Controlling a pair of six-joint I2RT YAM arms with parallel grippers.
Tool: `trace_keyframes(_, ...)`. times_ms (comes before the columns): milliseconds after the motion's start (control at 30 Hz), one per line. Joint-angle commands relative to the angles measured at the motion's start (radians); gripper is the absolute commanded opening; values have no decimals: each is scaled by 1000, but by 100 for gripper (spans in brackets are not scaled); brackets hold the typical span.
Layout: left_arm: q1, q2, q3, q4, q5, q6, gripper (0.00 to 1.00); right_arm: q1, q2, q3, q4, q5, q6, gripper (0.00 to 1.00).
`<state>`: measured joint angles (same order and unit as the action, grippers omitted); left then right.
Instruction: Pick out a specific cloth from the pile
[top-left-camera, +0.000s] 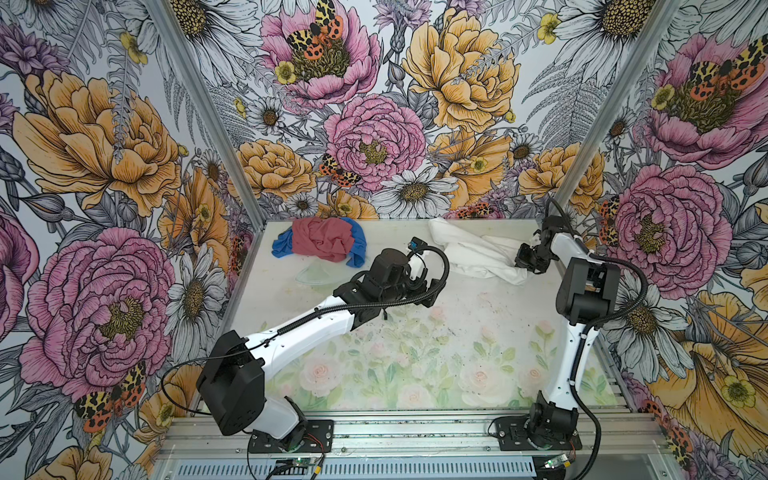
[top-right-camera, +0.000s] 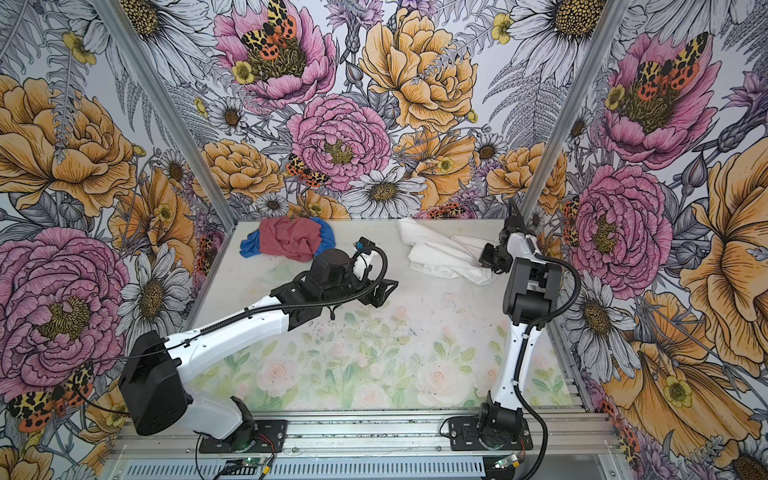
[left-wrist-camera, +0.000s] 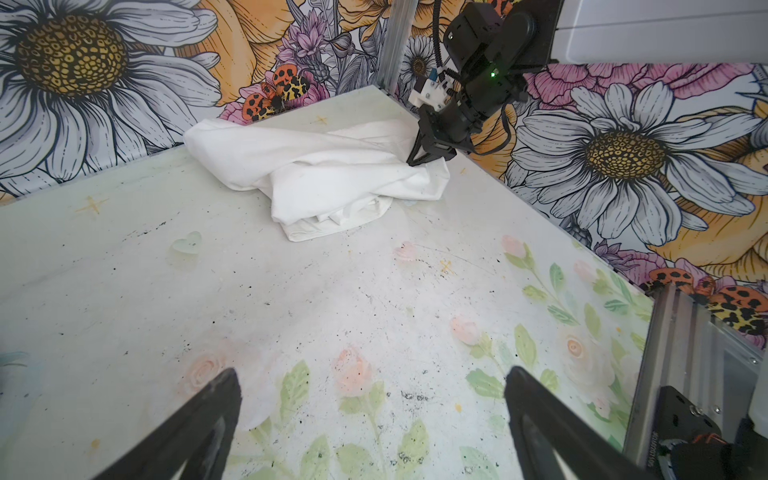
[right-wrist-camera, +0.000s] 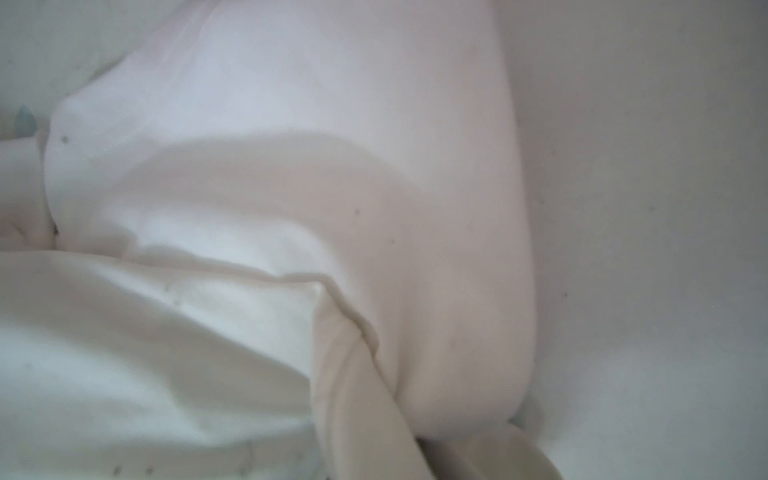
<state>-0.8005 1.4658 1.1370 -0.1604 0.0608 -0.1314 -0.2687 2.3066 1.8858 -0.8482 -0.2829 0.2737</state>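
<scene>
White cloth (top-left-camera: 473, 253): plain and wrinkled, folded over itself, lying on the tabletop (top-left-camera: 415, 332) well apart from the pile (top-left-camera: 322, 241). It lies along the same far edge and off to the pile's right in both top views.
Pile: two soft garments heaped together at the foot of the back wall. A dusty red-pink garment (top-left-camera: 326, 237) lies on top, and a royal-blue garment (top-left-camera: 280, 248) shows from under it on both sides.
Right pincer (top-left-camera: 519, 262): at the end of the cloth farthest from the pile, jaws closed together on a fold of the white fabric. In the left wrist view the right pincer (left-wrist-camera: 415, 160) narrows to a point at the rim of the cloth (left-wrist-camera: 332, 174).
Right wrist view: filled almost wholly by the cloth (right-wrist-camera: 249, 208), close and blurred. A ridge of fabric is gathered into a tight pleat at the frame's edge, and the pincer itself cannot be seen there.
Left pincer (left-wrist-camera: 374, 374): jaws spread wide with nothing between them, hanging over bare tabletop. In a top view the left pincer (top-right-camera: 382, 291) sits nearer the front than the pile, toward the cloth's side of it, touching neither.
Tabletop: pale, printed with faded roses and green leaves, flecked with dark specks.
Walls (top-left-camera: 374, 124): big printed flowers in pink, orange and white, with spotted moths among them, rising right behind the pile.
</scene>
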Motion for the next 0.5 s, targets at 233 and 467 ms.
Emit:
trace_keyframes(233,35,-71,-77,19,-27,-9,99,50,-186,178,-130,486,-191,0)
trace_keyframes(467,40,-70,-91,38,-9,-28,99,179,-136,386,-213,673,-274,0)
